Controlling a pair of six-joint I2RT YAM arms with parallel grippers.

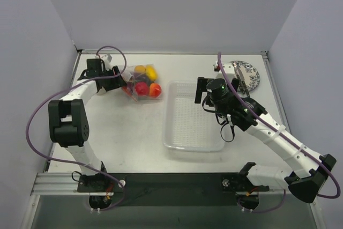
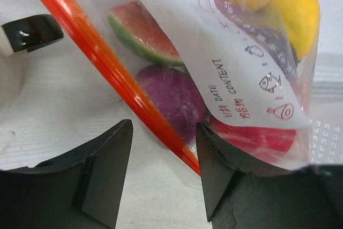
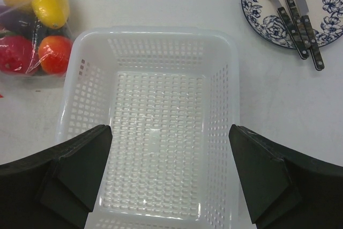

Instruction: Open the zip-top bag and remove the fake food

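The zip-top bag (image 1: 140,83) lies at the back left of the table, full of fake food (image 1: 143,86). In the left wrist view its red-orange zip strip (image 2: 102,57) runs diagonally, and its lower end lies between my open fingers. Behind the plastic are a watermelon slice (image 2: 140,30), a purple piece (image 2: 170,94), a yellow piece (image 2: 292,4) and a red piece (image 2: 252,135). My left gripper (image 1: 117,76) (image 2: 164,146) is open at the bag's left edge. My right gripper (image 1: 200,90) (image 3: 169,148) is open and empty above the clear tray (image 1: 185,132). The bag also shows in the right wrist view (image 3: 35,30).
The perforated clear tray (image 3: 225,79) sits mid-table under the right gripper. A blue-patterned plate (image 1: 252,76) (image 3: 332,25) with cutlery (image 3: 300,22) stands at the back right. Walls close in the back and both sides.
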